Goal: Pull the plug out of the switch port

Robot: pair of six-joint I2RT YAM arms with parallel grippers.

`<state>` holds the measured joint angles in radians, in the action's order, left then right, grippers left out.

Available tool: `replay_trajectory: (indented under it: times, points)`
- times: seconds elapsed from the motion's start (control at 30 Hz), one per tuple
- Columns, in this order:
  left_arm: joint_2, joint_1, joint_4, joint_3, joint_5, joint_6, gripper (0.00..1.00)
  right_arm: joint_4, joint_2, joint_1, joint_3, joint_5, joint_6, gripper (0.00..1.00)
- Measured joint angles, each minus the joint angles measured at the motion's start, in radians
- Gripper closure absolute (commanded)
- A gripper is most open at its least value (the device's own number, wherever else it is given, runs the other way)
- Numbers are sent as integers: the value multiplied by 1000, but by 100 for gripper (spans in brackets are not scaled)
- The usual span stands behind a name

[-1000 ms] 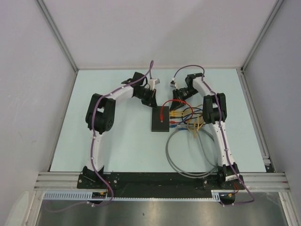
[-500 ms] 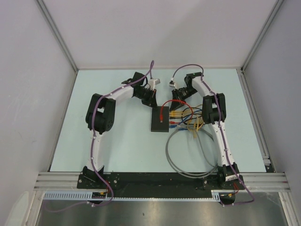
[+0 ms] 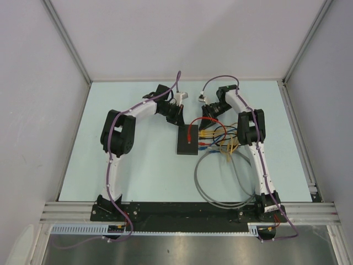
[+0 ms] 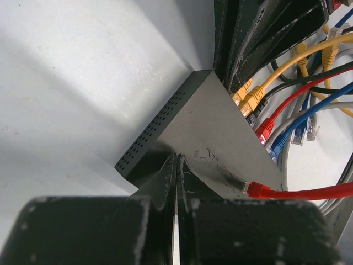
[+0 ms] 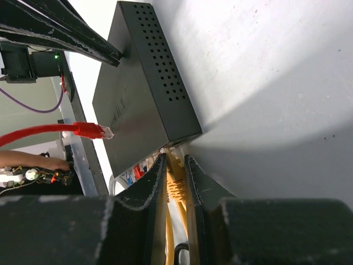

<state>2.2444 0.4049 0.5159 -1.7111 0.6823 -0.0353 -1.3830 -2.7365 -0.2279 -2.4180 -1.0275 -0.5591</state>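
Grey cable loop [image 3: 196, 179] on table [image 3: 138, 160]

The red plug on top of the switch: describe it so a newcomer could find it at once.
At the middle of the pale table lies a flat black switch. The red plug rests loose on its top face, clear tip bare; the other plugs sit in its side sockets.

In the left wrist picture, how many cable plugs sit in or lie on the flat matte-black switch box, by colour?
Yellow plugs seated in the matte-black switch box: 2
Red seated plug: 1
Blue seated plug: 1
Red loose plug lying on its top: 1
Total: 5
The black cable's plug is hidden.
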Motion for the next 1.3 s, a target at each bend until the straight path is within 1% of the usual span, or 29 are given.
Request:
replay_trajectory:
  times: [0.43, 0.77, 1.0, 1.17, 1.3]
  points:
    - [0, 0, 0, 0, 0, -3, 100, -5, 0, 7, -6, -2, -12, 100]
    - [0, 1, 0, 0, 1, -11, 100, -26, 1, 18, -8, -1, -148, 100]
    - [0, 5, -2, 0, 0, -19, 100, -26, 1, 60, -11, -7, -190, 100]
    - [0, 5, -3, 0, 0, -19, 100, -9, 13, 74, -15, 11, -181, 100]
    - [0, 6, -2, 0, 1, -19, 100, 44, 55, 84, -15, 52, -109, 100]
